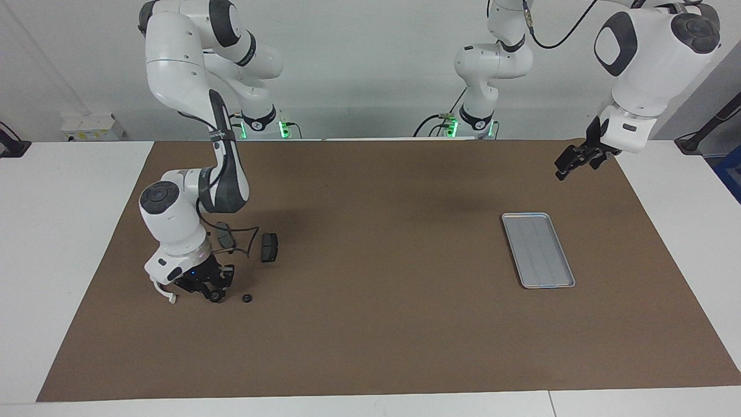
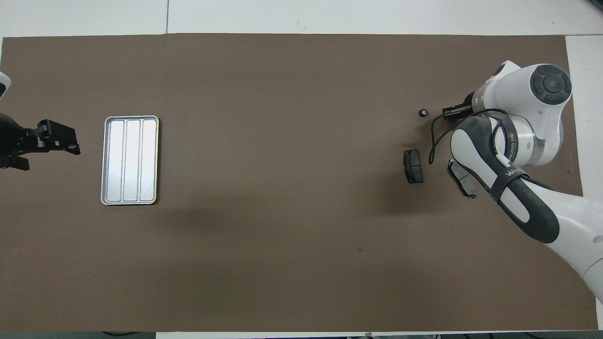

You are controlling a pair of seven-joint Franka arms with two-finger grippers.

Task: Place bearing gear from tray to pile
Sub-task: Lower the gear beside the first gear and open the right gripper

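Looking lower left in the facing view, you see the bearing gear on the mat beside your right gripper, whose finger state I cannot tell; the left gripper hangs spread wide and empty, upper right, above the bare tray.

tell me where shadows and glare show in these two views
Overhead view: a broad soft shadow darkens the brown table mat nearer the robots than the flat silver-grey metal tray, whose surface glares bright. Facing view: faint shadow on the mat by the two dark grey brake-pad-shaped pieces.

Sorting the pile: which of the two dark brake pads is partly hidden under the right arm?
The brake pad nearer the right arm's table end; the other brake pad lies fully exposed.
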